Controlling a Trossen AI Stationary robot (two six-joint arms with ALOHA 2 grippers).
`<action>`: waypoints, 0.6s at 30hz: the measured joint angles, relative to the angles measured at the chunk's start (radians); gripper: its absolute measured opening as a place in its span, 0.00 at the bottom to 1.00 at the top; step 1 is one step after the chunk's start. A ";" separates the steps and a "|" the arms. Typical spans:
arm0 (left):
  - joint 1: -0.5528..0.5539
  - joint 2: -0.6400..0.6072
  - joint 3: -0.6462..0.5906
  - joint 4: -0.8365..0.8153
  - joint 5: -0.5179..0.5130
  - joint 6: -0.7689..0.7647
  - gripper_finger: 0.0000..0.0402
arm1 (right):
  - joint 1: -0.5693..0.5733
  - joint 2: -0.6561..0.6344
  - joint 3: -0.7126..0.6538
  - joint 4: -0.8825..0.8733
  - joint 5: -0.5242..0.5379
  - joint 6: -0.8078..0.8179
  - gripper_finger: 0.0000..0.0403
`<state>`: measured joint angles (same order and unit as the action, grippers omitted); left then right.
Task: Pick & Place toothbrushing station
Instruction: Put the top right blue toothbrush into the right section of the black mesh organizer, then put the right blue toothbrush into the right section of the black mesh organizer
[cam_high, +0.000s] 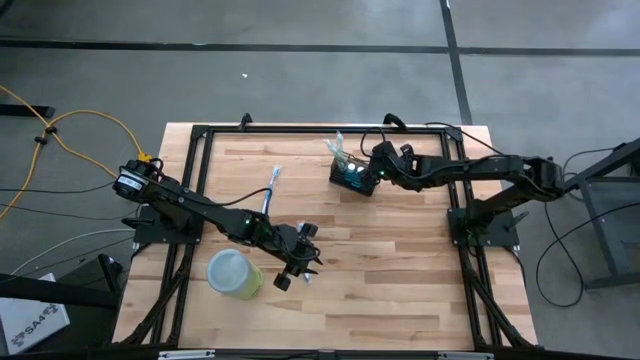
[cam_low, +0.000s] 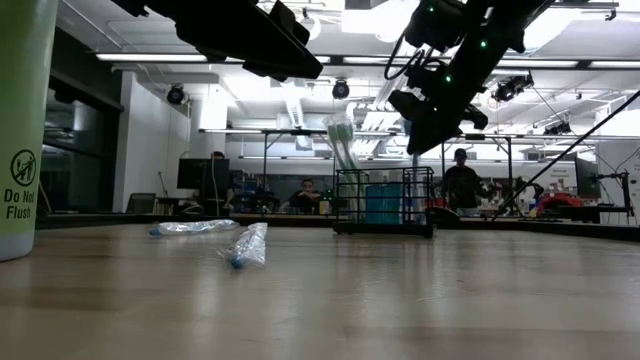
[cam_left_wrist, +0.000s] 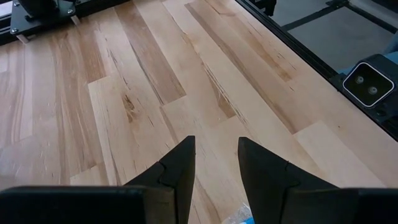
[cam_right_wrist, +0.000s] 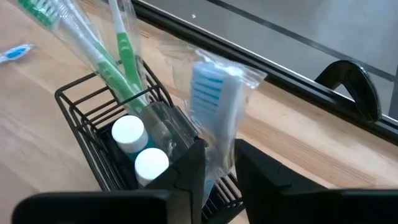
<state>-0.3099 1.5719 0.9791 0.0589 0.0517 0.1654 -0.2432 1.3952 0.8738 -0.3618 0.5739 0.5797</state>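
The toothbrushing station, a small black wire basket (cam_high: 349, 177) (cam_right_wrist: 79, 104), stands on the wooden table at the far middle. It holds green wrapped toothbrushes (cam_right_wrist: 109, 68), two white-capped tubes (cam_right_wrist: 129, 134) and a blue toothbrush in a clear wrapper (cam_right_wrist: 211, 93). My right gripper (cam_right_wrist: 219, 163) (cam_high: 368, 176) slants down over the basket's right side, fingers parted around that wrapper. My left gripper (cam_left_wrist: 216, 158) (cam_high: 300, 268) hovers open over bare wood near the table's front, with nothing between its fingers. My right gripper has the blue toothbrush's clear wrapper (cam_right_wrist: 219, 146) between its parted fingers, below the brush head; whether the fingers touch it I cannot tell. They come slanting down from the table's right side. The toothbrush stands upright in the basket.
A light-green wipes canister stands left of my left gripper. A wrapped toothbrush (cam_high: 272, 190) (cam_low: 195, 227) lies on the table left of the basket. A smaller wrapped item (cam_low: 248, 245) lies near my left gripper. A black frame (cam_high: 200, 135) rims the table.
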 joint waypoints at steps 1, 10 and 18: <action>0.000 0.000 0.000 0.000 0.000 0.000 0.29 | 0.000 0.000 0.000 0.000 0.000 0.000 0.20; 0.000 0.000 0.000 -0.006 0.000 0.000 0.29 | 0.001 -0.004 0.000 0.001 0.000 -0.007 0.28; 0.000 0.000 0.000 -0.020 0.000 -0.001 0.29 | 0.001 -0.036 0.000 -0.008 -0.008 -0.007 0.36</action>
<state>-0.3099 1.5719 0.9791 0.0390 0.0517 0.1640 -0.2420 1.3588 0.8738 -0.3700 0.5656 0.5728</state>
